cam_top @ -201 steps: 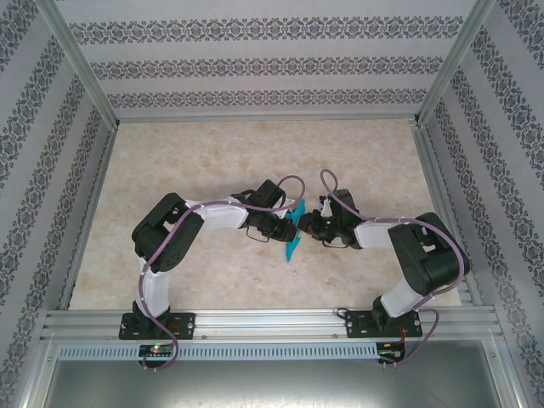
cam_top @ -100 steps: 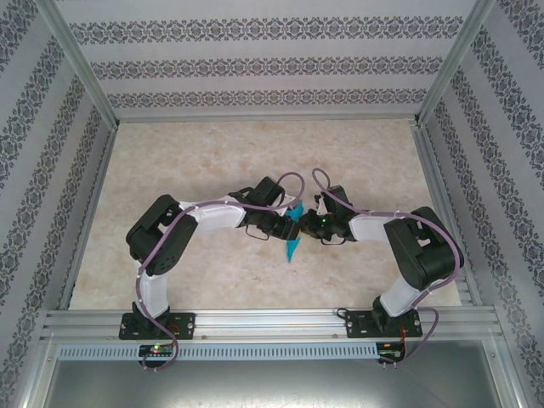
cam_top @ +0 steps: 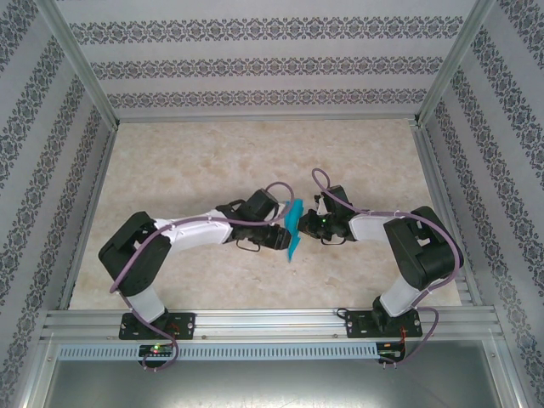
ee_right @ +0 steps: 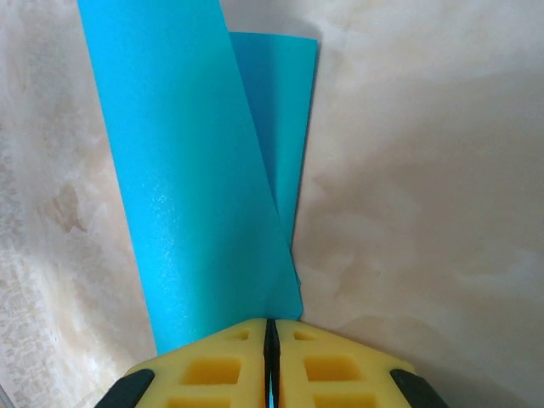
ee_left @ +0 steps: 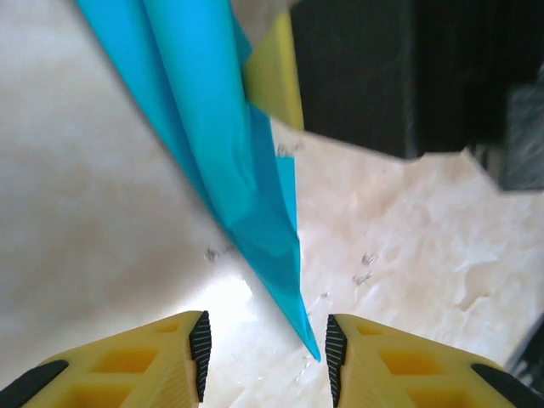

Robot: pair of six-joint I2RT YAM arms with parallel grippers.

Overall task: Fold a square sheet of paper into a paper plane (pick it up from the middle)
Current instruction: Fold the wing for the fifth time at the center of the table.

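The teal-blue paper (cam_top: pixel 294 228) is folded into a narrow, pointed shape with layered flaps and lies on the table between the two arms. My right gripper (ee_right: pixel 270 331) is shut on the paper (ee_right: pixel 195 195) at its lower edge, and the folded layers rise away from the jaws. My left gripper (ee_left: pixel 265 353) is open. The paper (ee_left: pixel 229 144) tapers to a sharp tip that reaches down into the gap, close to the right fingertip (ee_left: pixel 337 348) without touching it. In the top view the left gripper (cam_top: pixel 280 238) sits just left of the paper and the right gripper (cam_top: pixel 308 223) just right of it.
The marbled beige table (cam_top: pixel 212 161) spreads around both arms. Aluminium rails (cam_top: pixel 263 319) run along the near edge and patterned walls enclose the sides. The right gripper's yellow finger (ee_left: pixel 272 76) and black body (ee_left: pixel 382 76) sit behind the paper in the left wrist view.
The left arm has stretched out and risen a little, its elbow swinging left. Its gripper has opened and drawn back a little from the paper. The right gripper still holds the paper in nearly the same place.
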